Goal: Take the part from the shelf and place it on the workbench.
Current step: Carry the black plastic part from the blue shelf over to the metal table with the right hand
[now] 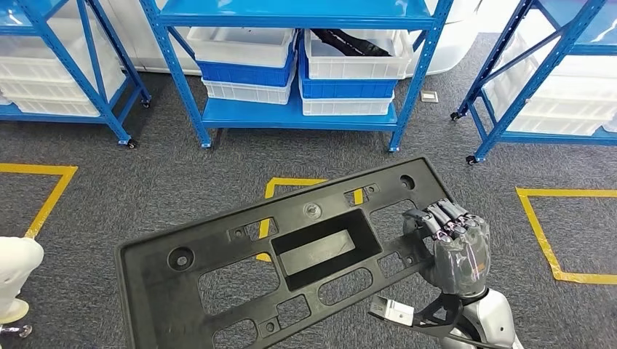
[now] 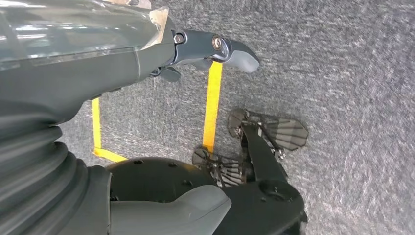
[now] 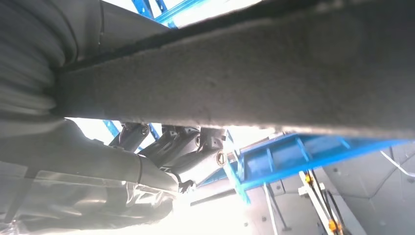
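Observation:
The part is a large black plastic panel (image 1: 291,254) with a rectangular recess and several cut-outs. It hangs tilted over the carpet in the head view. My right hand (image 1: 455,243) grips its right edge, fingers curled over the top face. In the right wrist view the panel's edge (image 3: 244,83) runs across as a dark band, with my fingers (image 3: 181,142) wrapped beneath it. My left hand (image 2: 122,58) hangs over the floor in the left wrist view, with thumb (image 2: 195,210) and fingers apart and nothing in it.
Blue shelving (image 1: 291,113) stands ahead with white and blue bins; one white bin (image 1: 356,54) holds another black part. More blue racks stand at left (image 1: 65,73) and right (image 1: 538,87). Yellow tape squares (image 1: 542,233) mark the grey carpet. A white object (image 1: 14,280) sits at the left edge.

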You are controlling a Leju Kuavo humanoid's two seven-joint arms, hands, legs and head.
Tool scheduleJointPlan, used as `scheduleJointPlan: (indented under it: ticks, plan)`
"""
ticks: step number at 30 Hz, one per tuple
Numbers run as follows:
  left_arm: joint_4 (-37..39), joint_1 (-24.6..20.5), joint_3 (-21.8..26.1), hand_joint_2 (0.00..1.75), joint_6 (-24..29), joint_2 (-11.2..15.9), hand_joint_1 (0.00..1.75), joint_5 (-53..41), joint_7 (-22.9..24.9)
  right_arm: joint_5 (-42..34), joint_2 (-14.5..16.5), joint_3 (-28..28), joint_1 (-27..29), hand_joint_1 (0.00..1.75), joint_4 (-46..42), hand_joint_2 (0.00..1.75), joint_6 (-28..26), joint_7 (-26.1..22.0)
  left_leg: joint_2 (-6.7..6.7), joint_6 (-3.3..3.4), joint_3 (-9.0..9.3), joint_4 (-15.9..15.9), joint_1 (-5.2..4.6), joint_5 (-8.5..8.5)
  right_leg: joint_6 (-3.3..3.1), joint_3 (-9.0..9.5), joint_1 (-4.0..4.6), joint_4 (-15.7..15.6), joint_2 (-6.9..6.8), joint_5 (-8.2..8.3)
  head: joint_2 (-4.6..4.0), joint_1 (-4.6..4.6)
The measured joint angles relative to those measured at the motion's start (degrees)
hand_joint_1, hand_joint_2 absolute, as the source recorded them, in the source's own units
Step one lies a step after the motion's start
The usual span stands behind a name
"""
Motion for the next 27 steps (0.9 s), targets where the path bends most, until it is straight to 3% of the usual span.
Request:
scheduleJointPlan:
  ticks: [2,3,4,6,7,8,9,11,13,15,17,18,20,22,23,24,25,27]
  plan:
    - [0.01,0.09,0.00,1.75,-0.25,0.19,0.00,-0.07,-0.04,0.03,0.10,-0.11,0.10,1.75,-0.04,1.75,0.00,-0.09,-0.14,-0.61,-0.44,0.19,0.18,0.21,-0.96,-0.88,-0.38,0.09,-0.07,0.64,0.00,-0.10]
    - [0.01,0.15,0.00,1.75,-0.34,0.27,0.00,-0.10,-0.04,0.01,0.15,-0.14,0.13,1.75,-0.03,1.75,0.00,-0.21,-0.26,-0.94,-0.87,1.09,0.32,-1.14,-1.61,-1.39,-0.62,0.17,-0.17,1.21,0.00,-0.15]
    - [0.01,0.22,0.00,1.75,-0.39,0.36,0.00,-0.12,-0.03,-0.02,0.20,-0.16,0.16,1.75,-0.03,1.75,0.00,-0.36,-0.38,-1.28,-1.51,3.02,0.46,-3.56,-2.20,-2.02,-0.89,0.16,-0.29,1.91,0.00,-0.24]
    - [0.01,0.27,0.00,1.75,-0.41,0.44,0.00,-0.15,-0.02,-0.07,0.27,-0.21,0.18,1.75,-0.03,1.75,0.00,-0.57,-0.46,-1.88,-3.14,9.82,0.74,-9.60,-2.85,-3.41,-0.77,0.26,-0.43,3.32,0.00,-0.36]
    - [0.01,0.27,0.00,1.75,-0.41,0.48,0.00,-0.16,-0.03,-0.09,0.31,-0.22,0.19,1.75,-0.02,1.75,0.00,-0.62,-0.45,-2.11,-3.74,13.44,0.85,-11.31,-2.86,-4.24,-0.68,0.41,-0.46,4.03,0.00,-0.40]
    - [0.01,0.27,0.00,1.75,-0.41,0.51,0.00,-0.16,-0.03,-0.15,0.34,-0.22,0.21,1.75,-0.02,1.75,0.00,-0.67,-0.45,-2.26,-3.77,15.91,0.97,-11.57,-2.79,-5.14,-0.60,0.65,-0.47,4.67,0.00,-0.39]
    - [0.01,0.27,0.00,1.75,-0.40,0.53,0.00,-0.16,-0.03,-0.27,0.37,-0.22,0.22,1.75,-0.02,1.75,0.00,-0.73,-0.45,-2.33,-2.95,16.51,1.08,-10.57,-2.67,-6.11,-0.57,0.98,-0.47,5.20,0.00,-0.40]
    - [0.01,0.21,0.00,1.75,-0.40,0.58,0.00,-0.15,-0.08,-0.77,0.40,-0.22,0.18,1.75,-0.02,1.75,0.00,-0.99,-0.45,-2.27,1.55,12.01,1.31,-7.69,-2.34,-7.89,-0.56,1.73,-0.44,5.92,0.00,-0.42]
    - [0.01,-0.03,0.00,1.75,-0.39,0.67,0.00,-0.15,-0.22,-1.66,0.39,-0.30,-0.03,1.75,0.01,1.75,0.00,-1.26,-1.28,-1.97,7.23,4.16,1.38,-7.95,-1.77,-9.07,-0.49,2.23,-0.21,6.49,0.01,-0.35]
    - [0.01,-0.19,0.00,1.75,-0.15,0.74,0.00,-0.11,-0.25,-3.04,0.40,-0.38,-0.75,1.75,0.16,1.75,0.00,-1.38,-1.91,-1.46,9.51,-0.06,0.99,-9.30,-0.90,-9.71,-0.49,2.33,0.06,7.37,0.01,-0.24]
    - [0.03,-0.14,0.01,1.75,0.45,0.78,0.00,0.01,-0.07,-4.43,0.39,-0.29,-1.53,1.75,0.48,1.75,0.00,-1.23,-1.14,-0.53,9.08,-0.90,0.70,-8.61,-0.10,-10.38,-0.52,2.43,0.37,8.13,0.00,-0.18]
    - [0.04,-0.12,0.02,1.75,0.75,0.79,0.00,0.08,0.01,-4.88,0.35,-0.20,-1.80,1.75,0.66,1.75,0.00,-1.06,-0.64,0.07,8.75,-1.17,0.70,-8.03,-0.04,-11.13,-0.54,3.20,0.48,7.71,0.00,-0.16]
    - [0.06,-0.10,0.06,1.75,1.21,0.85,0.00,0.22,0.03,-5.37,0.25,0.01,-2.30,1.75,1.08,1.75,0.00,-0.72,0.43,0.95,7.75,-1.60,0.82,-6.86,-0.44,-13.66,-0.65,8.15,0.49,4.59,0.01,0.06]
    - [0.05,-0.08,0.09,1.75,1.44,0.90,0.00,0.36,0.02,-5.54,0.19,0.23,-2.54,1.75,1.51,1.75,0.00,-0.60,1.35,1.14,6.40,-1.57,0.74,-5.95,-0.59,-16.55,-0.73,15.88,0.45,0.57,0.01,0.26]
    - [0.06,-0.07,0.11,1.75,1.45,0.90,0.00,0.40,0.02,-5.57,0.17,0.33,-2.56,1.75,1.73,1.75,0.00,-0.57,1.84,1.08,5.81,-1.53,0.70,-5.54,-0.37,-16.98,-0.75,18.25,0.42,-0.53,0.00,0.28]
    - [0.07,-0.06,0.14,1.75,1.47,0.90,0.00,0.44,0.01,-5.59,0.15,0.42,-2.56,1.75,1.95,1.75,0.00,-0.50,2.37,0.98,5.30,-1.47,0.68,-5.19,0.00,-16.18,-0.76,18.45,0.33,-0.78,0.00,0.30]
    - [0.07,-0.06,0.16,1.75,1.48,0.88,0.00,0.45,-0.02,-5.56,0.14,0.47,-2.57,1.75,2.10,1.75,0.00,-0.37,2.89,0.85,4.93,-1.41,0.67,-4.93,0.45,-14.07,-0.77,16.12,0.05,-0.18,0.00,0.33]
    - [0.07,-0.08,0.19,1.75,1.61,0.85,0.00,0.34,-0.15,-5.30,0.12,0.51,-2.68,1.75,2.25,1.75,0.00,0.15,3.88,0.53,4.53,-1.12,0.55,-4.63,1.07,-8.02,-0.72,7.29,-2.03,1.67,0.00,0.37]
